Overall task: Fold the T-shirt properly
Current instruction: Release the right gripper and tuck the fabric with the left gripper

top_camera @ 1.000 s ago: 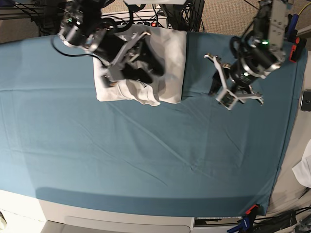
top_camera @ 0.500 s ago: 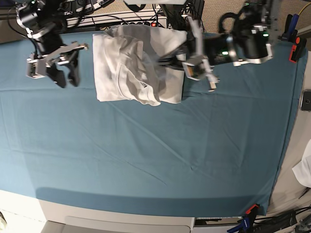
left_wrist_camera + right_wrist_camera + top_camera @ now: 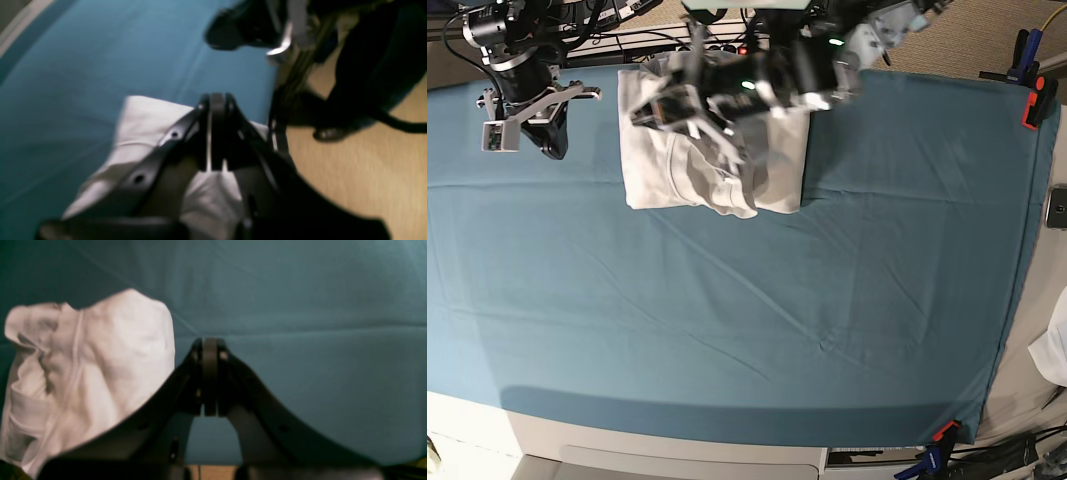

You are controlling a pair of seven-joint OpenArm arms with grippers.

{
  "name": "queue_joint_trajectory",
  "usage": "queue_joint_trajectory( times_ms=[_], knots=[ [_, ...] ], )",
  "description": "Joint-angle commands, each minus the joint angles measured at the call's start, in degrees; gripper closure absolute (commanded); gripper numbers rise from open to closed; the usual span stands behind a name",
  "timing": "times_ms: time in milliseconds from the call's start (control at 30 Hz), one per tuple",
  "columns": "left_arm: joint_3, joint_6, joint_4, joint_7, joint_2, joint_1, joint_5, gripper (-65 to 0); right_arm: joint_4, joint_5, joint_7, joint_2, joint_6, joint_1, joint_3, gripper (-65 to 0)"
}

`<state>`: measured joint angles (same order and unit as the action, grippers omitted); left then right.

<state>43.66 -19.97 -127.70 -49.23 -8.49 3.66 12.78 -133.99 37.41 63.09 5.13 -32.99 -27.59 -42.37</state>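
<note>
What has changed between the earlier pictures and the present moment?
The left gripper swept from the cloth's right part across to above the T-shirt; its jaws look shut in the wrist view, holding nothing visible. The right gripper left the T-shirt, moved out to the left side, and is shut and empty. The folded T-shirt and the teal cloth stayed in place.

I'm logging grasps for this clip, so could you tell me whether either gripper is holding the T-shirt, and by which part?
Neither holds it. The left gripper is shut and empty above the T-shirt; the right gripper is shut, empty, off to its side.
</note>
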Motion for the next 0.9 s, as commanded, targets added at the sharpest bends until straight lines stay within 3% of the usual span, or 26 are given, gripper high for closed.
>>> queue_joint_trajectory(
  times_ms=[0, 167, 400, 533, 867],
  knots=[
    [1.51, 1.18, 0.39, 0.94, 1.05, -1.03, -1.18, 0.0, -1.01, 0.87, -1.73, -0.17, -0.15, -0.33, 0.37, 0.0],
    [6.88, 7.04, 6.73, -2.47, 3.08, -1.92, -9.27, 0.0, -1.01, 0.87, -1.88, 0.35, -0.17, -0.33, 2.32, 0.0],
    [8.83, 17.9, 13.31, -9.62, 2.8, -1.92, -31.3, 0.0, -1.01, 0.87, -1.92, 0.74, -0.17, -0.33, 4.98, 0.0],
    [6.8, 20.02, 13.27, -11.3, -0.26, -1.92, -33.4, 0.0, -1.01, 0.87, -1.95, 0.74, -0.17, -0.31, 5.95, 0.0],
    [-0.15, 20.31, 12.7, -13.77, -8.31, -1.75, -33.22, 0.0, -1.01, 0.39, -2.82, 0.57, -0.7, 0.17, 6.01, 0.0]
  ],
)
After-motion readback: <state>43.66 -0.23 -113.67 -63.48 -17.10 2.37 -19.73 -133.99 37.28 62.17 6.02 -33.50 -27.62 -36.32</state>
